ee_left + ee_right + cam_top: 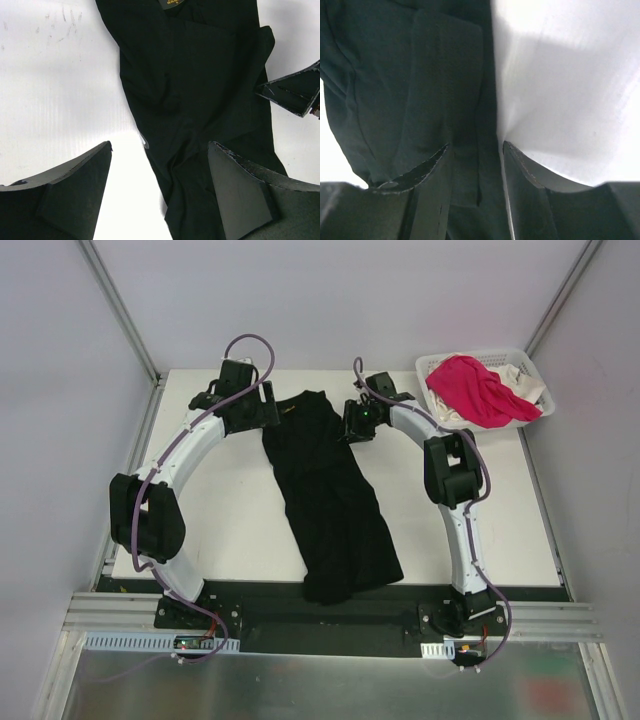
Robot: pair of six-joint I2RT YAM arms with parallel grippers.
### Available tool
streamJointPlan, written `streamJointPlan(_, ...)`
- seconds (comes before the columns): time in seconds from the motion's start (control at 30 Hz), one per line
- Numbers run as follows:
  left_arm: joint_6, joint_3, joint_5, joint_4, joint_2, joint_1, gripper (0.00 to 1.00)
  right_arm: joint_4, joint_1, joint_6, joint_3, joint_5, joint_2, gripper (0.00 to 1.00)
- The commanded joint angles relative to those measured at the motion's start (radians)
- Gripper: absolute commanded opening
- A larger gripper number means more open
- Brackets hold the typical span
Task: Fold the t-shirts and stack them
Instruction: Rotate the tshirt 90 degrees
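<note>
The black t-shirt (330, 500) lies lengthwise down the middle of the table, folded narrow, with its collar at the far end and its hem by the near edge. A small gold print shows near its collar. My left gripper (265, 418) hovers at the shirt's far left edge. Its jaws stand wide open over the cloth (200, 75) and the table, holding nothing (160, 150). My right gripper (352, 426) is low at the shirt's far right edge. It is closing, with the cloth's edge (470, 100) lying between its fingers (476, 145). The pink t-shirt (475, 390) and the white t-shirt (528, 392) sit in the basket.
A white lattice basket (520, 358) stands at the table's far right corner. Bare white tabletop (220, 510) lies on both sides of the black shirt. One of the right gripper's fingers (295, 95) shows at the right of the left wrist view.
</note>
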Motion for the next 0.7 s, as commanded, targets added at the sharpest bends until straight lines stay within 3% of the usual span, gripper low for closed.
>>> streamJointPlan(0.0, 0.031, -0.008, -0.009, 0.005, -0.028, -0.014, 0.77, -0.017, 0.027, 0.010, 0.063, -0.013, 0.041, 0.46)
streamJointPlan(0.13, 0.036, -0.008, -0.009, 0.005, -0.028, -0.014, 0.77, -0.020, 0.038, 0.011, 0.076, -0.007, 0.053, 0.37)
streamJointPlan(0.27, 0.037, -0.008, -0.009, 0.005, -0.030, -0.019, 0.77, -0.020, 0.035, 0.011, 0.076, 0.008, 0.061, 0.13)
streamJointPlan(0.37, 0.045, -0.009, -0.009, 0.003, -0.035, -0.024, 0.77, -0.020, 0.032, 0.009, 0.071, 0.021, 0.061, 0.01)
streamJointPlan(0.67, 0.062, -0.017, -0.016, 0.000, -0.041, -0.037, 0.77, 0.015, -0.022, 0.016, 0.017, 0.044, 0.044, 0.01)
